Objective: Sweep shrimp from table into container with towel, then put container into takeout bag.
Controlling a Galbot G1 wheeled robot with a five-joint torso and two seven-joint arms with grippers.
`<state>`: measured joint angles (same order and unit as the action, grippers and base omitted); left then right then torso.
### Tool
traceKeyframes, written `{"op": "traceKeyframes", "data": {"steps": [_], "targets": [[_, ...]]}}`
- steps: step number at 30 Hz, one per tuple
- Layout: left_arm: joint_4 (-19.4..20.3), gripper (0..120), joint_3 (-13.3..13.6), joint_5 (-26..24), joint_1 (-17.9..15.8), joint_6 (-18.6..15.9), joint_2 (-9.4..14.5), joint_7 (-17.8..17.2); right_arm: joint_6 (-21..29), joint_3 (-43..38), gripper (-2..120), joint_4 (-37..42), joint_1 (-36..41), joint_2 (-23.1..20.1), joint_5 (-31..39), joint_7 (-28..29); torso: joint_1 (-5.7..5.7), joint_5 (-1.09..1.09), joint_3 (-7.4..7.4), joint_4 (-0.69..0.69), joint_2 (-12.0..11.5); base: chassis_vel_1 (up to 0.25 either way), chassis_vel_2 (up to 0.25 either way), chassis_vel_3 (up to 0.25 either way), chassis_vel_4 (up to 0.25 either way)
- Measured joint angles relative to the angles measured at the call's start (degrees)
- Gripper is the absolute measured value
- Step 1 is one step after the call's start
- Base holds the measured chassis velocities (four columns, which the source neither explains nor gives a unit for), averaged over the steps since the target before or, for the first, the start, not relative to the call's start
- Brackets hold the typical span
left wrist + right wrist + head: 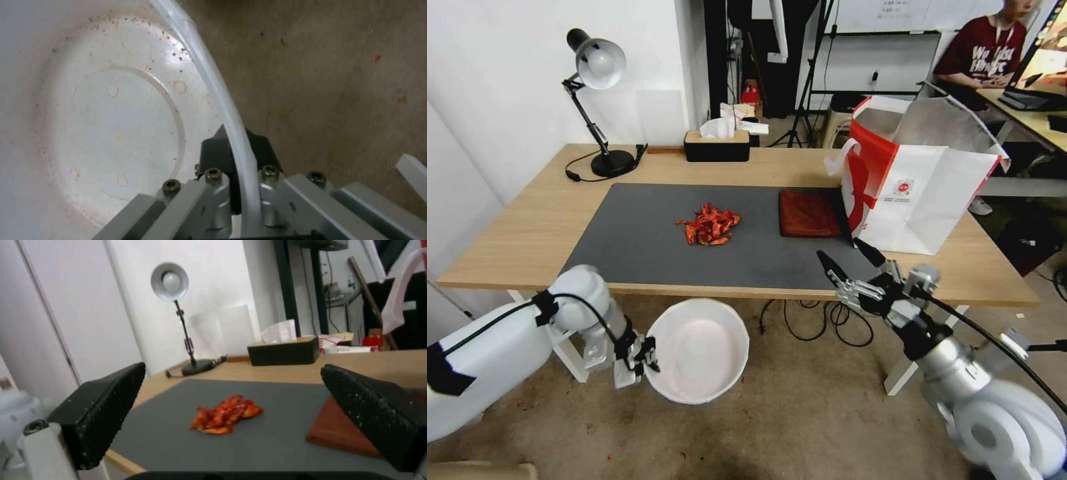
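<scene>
Grey mat (647, 247): glossy curled shrimp (710, 225), fuzzy square towel (809, 213).

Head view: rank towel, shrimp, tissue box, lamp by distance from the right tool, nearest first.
From the right tool, open at the table's near edge:
1. Towel, just beyond it, beside the takeout bag.
2. Shrimp, mid-mat, toward the robot's left.
3. Tissue box, at the back edge.
4. Lamp, back left corner.

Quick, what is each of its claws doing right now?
Left gripper: shut on the container rim, held below the table edge.
Right gripper: open, holding nothing, at the table's front edge near the towel.
</scene>
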<state>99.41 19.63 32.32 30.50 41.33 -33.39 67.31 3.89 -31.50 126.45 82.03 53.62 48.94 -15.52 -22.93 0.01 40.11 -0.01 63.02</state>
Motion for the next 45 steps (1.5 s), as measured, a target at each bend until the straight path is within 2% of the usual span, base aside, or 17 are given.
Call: {"op": "traceKeyframes", "data": {"steps": [1, 2, 5, 7, 9, 10, 11, 13, 15, 18, 19, 21, 30, 33, 45], "targets": [[-0.23, 0, 0.26, -0.09, -0.5, -0.01, -0.03, -0.05, -0.16, 1.44, 100, -1.65, -2.48, -2.01, 0.44, 0.73, 0.0, 0.0, 0.0, 0.0, 0.0, 0.0, 0.0, 0.0, 0.0], [-0.23, 0, 0.26, -0.09, -0.5, -0.01, -0.03, -0.05, -0.16, 1.44, 100, -1.65, -2.48, -2.01, 0.44, 0.73, 0.0, 0.0, 0.0, 0.0, 0.0, 0.0, 0.0, 0.0, 0.0], [-0.59, 0, 0.91, -0.45, -0.77, -0.05, 0.04, -0.18, -0.69, 8.78, 100, -7.07, -11.75, -7.29, 3.17, 3.9, 0.0, -0.01, 0.0, 0.02, -0.01, 0.0, 0.0, 0.0, 0.0], [-0.59, 0, 1.04, -0.47, -0.73, -0.05, 0.04, -0.18, -0.56, 11.47, 100, -8.58, -14.74, -8.33, 3.57, 5.26, 0.0, -0.01, 0.0, 0.02, -0.01, 0.0, 0.0, 0.0, 0.0], [-0.59, 0, 1.38, -0.51, -0.64, -0.23, -0.14, -0.18, 1.58, 17.66, 100, -11.57, -22.36, -9.56, 3.97, 11.48, 0.0, 0.0, 0.0, 0.01, -0.01, 0.0, 0.0, 0.0, 0.0], [-0.59, 0, 1.43, -0.49, -0.66, -0.32, -0.32, -0.18, 3.2, 20.34, 100, -12.98, -26.35, -9.7, 4.81, 15.8, 0.0, -0.01, 0.0, 0.02, -0.01, 0.0, 0.0, 0.0, 0.0], [-0.59, 0, 1.43, -0.49, -0.66, -0.32, -0.32, -0.18, 3.2, 20.34, 100, -12.98, -26.35, -9.7, 4.81, 15.8, 0.0, -0.01, 0.0, 0.02, -0.01, 0.0, 0.0, 0.0, 0.0], [-0.49, 0, 1.45, -0.38, -0.76, -0.43, -0.68, -0.17, 5.98, 24.48, 100, -15.96, -32.71, -9.38, 6.99, 23.05, -0.01, -0.03, 0.0, 0.02, -0.01, 0.0, 0.0, 0.0, 0.0], [-0.38, 0, 1.45, -0.34, -0.76, -0.47, -0.71, -0.17, 6.66, 25.7, 100, -16.95, -34.28, -9.19, 7.55, 24.89, -0.01, -0.03, 0.01, 0.03, -0.01, 0.0, 0.0, 0.0, 0.0], [0.11, 0, 1.39, 0.01, -0.32, -0.6, -0.7, -0.64, 9.67, 31.39, 100, -21.73, -40.76, -7.5, 9.34, 34.41, 0.0, -0.02, 0.0, -0.01, -0.01, 0.0, 0.0, 0.0, 0.0], [0.11, 0, 1.39, 0.01, -0.32, -0.6, -0.7, -0.64, 9.67, 31.39, 100, -21.73, -40.76, -7.5, 9.34, 34.41, 0.0, -0.02, 0.0, -0.01, -0.01, 0.0, 0.0, 0.0, 0.0], [0.3, 0, 1.26, 0.33, -0.18, -0.69, -0.72, -0.74, 11.29, 33.87, 100, -24.07, -43.97, -6.1, 11.14, 39.48, 0.0, -0.01, 0.0, 0.0, -0.01, 0.0, 0.0, 0.0, 0.0], [0.36, 0, 1.05, 0.48, 0.16, -0.9, -0.73, -0.75, 13.49, 41.14, 100, -30.69, -52.27, -1.99, 12.93, 43.17, 0.0, -0.03, 0.0, 0.01, 0.0, 0.0, 0.0, 0.0, 0.0], [0.07, 0, 0.73, 0.5, 0.75, -0.91, -0.96, -0.77, 14.36, 43.53, 100, -33.49, -54.73, 0.65, 12.84, 44.26, 0.0, -0.02, 0.0, 0.01, 0.0, 0.0, 0.0, 0.0, 0.0], [-0.18, 0, 0.03, 0.53, 2.21, -0.8, -0.83, -0.98, 16.89, 46.63, 100, -38.94, -58.01, 5.12, 10.38, 48.07, 0.0, -0.02, 0.0, 0.01, 0.0, 0.0, 0.0, 0.0, 0.0]]}}
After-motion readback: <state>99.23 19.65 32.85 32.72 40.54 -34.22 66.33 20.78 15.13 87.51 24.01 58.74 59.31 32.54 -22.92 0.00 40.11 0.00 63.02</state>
